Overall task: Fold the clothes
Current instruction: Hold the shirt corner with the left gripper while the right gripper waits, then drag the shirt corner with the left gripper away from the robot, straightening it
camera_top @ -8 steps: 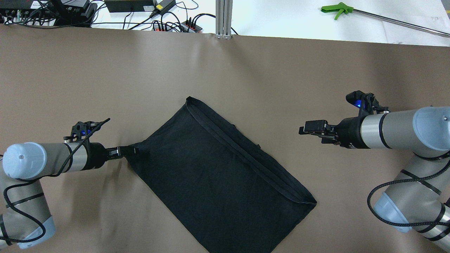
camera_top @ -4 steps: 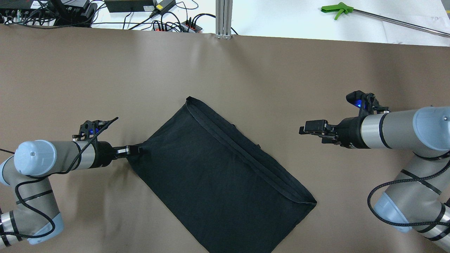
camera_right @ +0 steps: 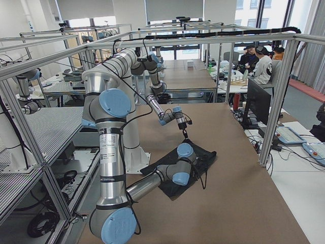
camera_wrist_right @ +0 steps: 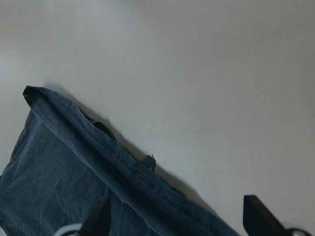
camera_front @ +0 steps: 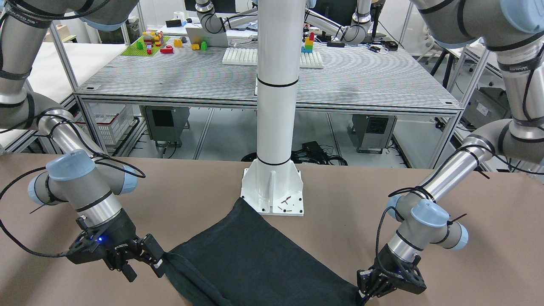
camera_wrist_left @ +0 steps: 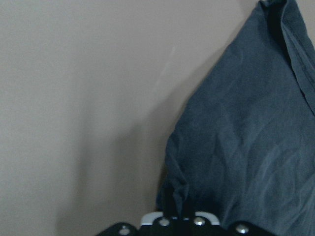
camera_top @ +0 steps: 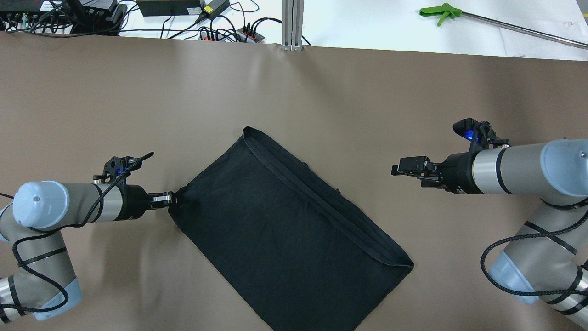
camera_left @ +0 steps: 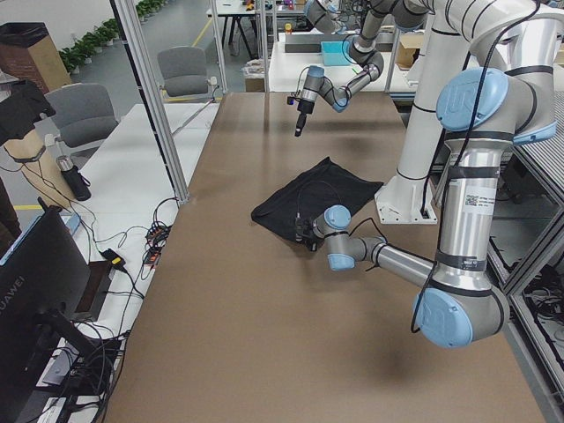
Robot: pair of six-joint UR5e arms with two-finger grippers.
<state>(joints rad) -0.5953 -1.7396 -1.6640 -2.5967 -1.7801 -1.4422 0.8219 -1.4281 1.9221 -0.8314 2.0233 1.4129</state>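
Note:
The clothes (camera_top: 285, 230) are one plain black rectangle lying flat and slanted across the brown table, its hemmed edge toward the far right side. My left gripper (camera_top: 173, 198) is shut on the piece's left corner, low at the table; the left wrist view shows the fabric (camera_wrist_left: 246, 147) bunched into the jaws at the bottom edge. My right gripper (camera_top: 396, 169) hangs open above bare table, well to the right of the cloth. Its wrist view looks down on the hemmed edge (camera_wrist_right: 64, 187) between two wide-apart fingers (camera_wrist_right: 258, 214). From the front, the cloth (camera_front: 255, 259) lies before the pillar.
A white pillar with its base plate (camera_front: 273, 191) stands on the robot's side of the cloth. Beyond the far table edge lie cables and power strips (camera_top: 229, 32), an aluminium post (camera_top: 292, 23) and a green-handled tool (camera_top: 441, 13).
The left arm has shifted slightly right and back and its gripper has closed on the cloth corner, nudging that corner a little. The right arm and the rest of the cloth have not moved.

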